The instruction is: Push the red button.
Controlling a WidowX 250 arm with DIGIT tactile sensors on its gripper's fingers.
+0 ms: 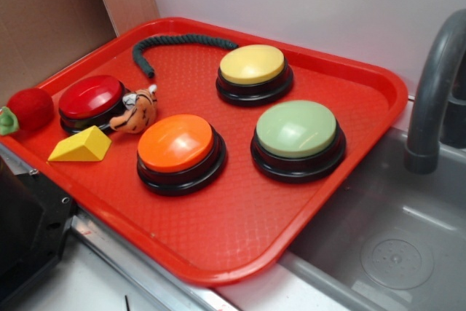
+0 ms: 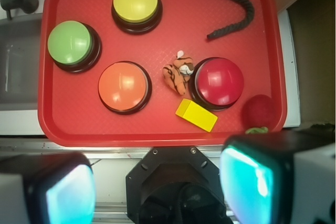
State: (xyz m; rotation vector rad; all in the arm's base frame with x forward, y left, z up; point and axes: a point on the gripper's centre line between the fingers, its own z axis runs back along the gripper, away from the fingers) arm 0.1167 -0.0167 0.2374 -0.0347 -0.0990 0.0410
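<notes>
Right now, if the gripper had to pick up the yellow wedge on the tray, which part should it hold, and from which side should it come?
Probably from above, with the jaws closing across the two long flat sides of the yellow wedge. It lies flat on the tray, and its sloped top gives poor hold. The red button is close, so a finger there has little room.

A red tray (image 1: 349, 172) carries four buttons, rope, toys.
</notes>
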